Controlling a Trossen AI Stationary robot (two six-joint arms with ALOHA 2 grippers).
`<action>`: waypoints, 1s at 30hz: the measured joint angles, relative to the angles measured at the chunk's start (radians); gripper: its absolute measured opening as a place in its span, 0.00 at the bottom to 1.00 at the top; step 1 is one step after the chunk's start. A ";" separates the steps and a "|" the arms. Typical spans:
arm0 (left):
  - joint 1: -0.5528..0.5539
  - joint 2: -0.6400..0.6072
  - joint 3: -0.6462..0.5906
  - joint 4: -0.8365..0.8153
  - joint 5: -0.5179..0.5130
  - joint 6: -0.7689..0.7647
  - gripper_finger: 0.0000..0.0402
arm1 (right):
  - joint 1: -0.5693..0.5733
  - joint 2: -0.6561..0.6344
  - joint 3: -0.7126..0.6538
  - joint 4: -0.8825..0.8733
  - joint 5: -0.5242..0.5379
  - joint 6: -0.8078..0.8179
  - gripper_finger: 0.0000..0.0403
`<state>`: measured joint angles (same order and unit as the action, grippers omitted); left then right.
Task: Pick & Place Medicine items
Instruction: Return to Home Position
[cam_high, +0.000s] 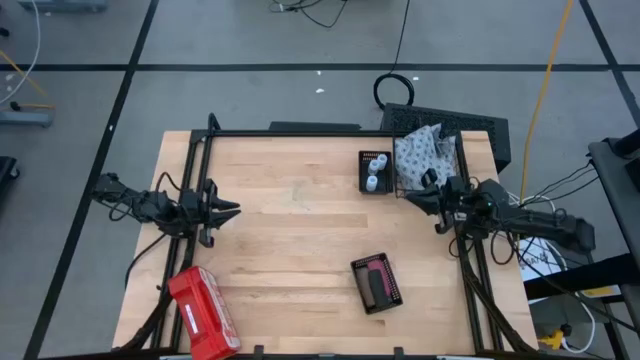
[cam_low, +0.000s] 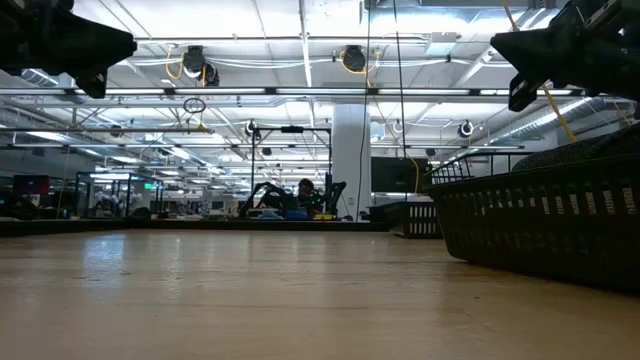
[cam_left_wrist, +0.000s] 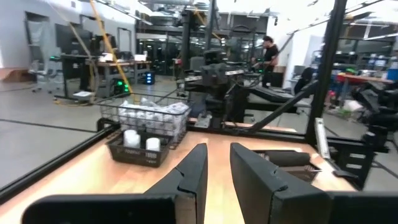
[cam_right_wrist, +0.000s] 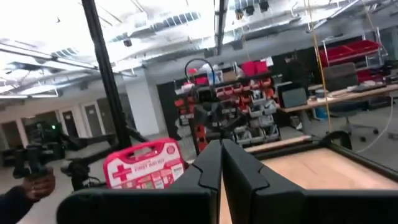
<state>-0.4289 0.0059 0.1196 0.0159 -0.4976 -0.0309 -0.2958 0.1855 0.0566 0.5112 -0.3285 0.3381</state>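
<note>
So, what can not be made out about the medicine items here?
White round bottles in the small black basket: too small to read in the high view; half hidden by its wall in the left wrist view.
Oblong tubes in the flat black tray: high view, too small beyond one pink-red.
Low view: black mesh wall hides its contents.

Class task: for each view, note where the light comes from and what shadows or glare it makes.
High view: even light, no hard shadows on the table around the left gripper and right gripper. Low view: bright ceiling lamps backlight both grippers into dark silhouettes. Right wrist view: ceiling glare washes out the room's upper part.
</note>
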 joint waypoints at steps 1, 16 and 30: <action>0.011 0.000 0.000 -0.003 0.000 0.000 0.19 | 0.040 0.007 0.000 -0.009 0.044 -0.018 0.01; 0.141 0.000 0.000 -0.138 0.121 -0.093 0.19 | 0.424 0.110 -0.003 -0.172 0.578 -0.273 0.01; 0.147 0.000 0.000 -0.226 0.122 -0.019 0.19 | 0.424 0.111 -0.004 -0.324 0.588 -0.220 0.01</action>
<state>-0.2817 0.0063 0.1196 -0.2103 -0.3752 -0.0495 0.1285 0.2961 0.0525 0.1872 0.2596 0.1184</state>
